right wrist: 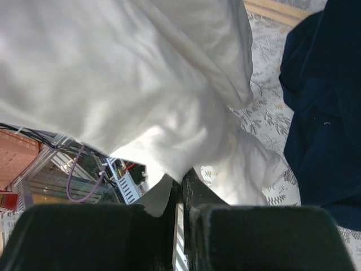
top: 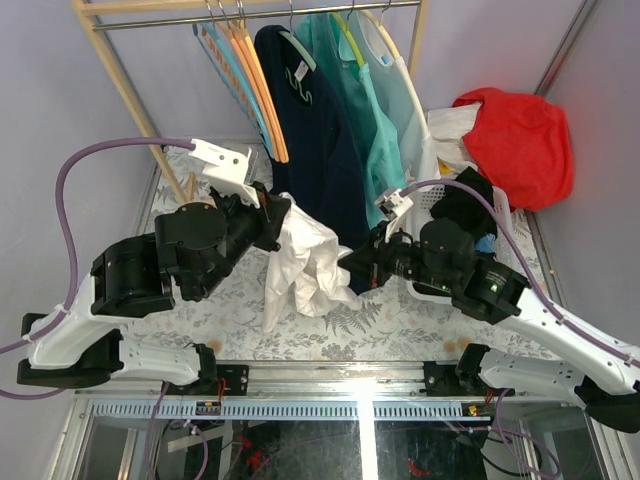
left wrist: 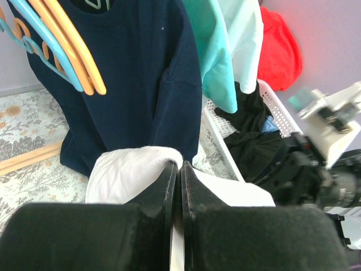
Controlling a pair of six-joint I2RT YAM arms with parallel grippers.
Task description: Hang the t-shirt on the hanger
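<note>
Both grippers are clamped on the t-shirt (top: 300,262). The left gripper (top: 278,212) has its fingers pressed together on a bunch of white cloth at the top of the garment. The right gripper (top: 350,262) has its jaws together on what looks like a fold at the shirt's edge, toward 3 o'clock. The wrist view shows cloth running right down to its fingertips. From where I stand the shirt hangs crumpled between the two arms at the middle of the table (top: 400,325), its lower end drooping toward 6 o'clock onto the patterned cover. So I'd call the job barely begun: the shirt is picked up, but it is neither spread open nor anywhere near the rack (top: 130,90) at 12 o'clock. The free hangers, blue and orange ones, are up on the rail toward 11 o'clock, just left of the navy shirt (top: 310,130). Finding the neck, fetching the hanger and threading it through are all left to do. Over at 2 o'clock sits a white perforated basket (left wrist: 280,110) with black clothing (left wrist: 254,135) and a scrap of blue (left wrist: 271,125) in it, and a red garment (top: 515,135) heaped at its far end.
</note>
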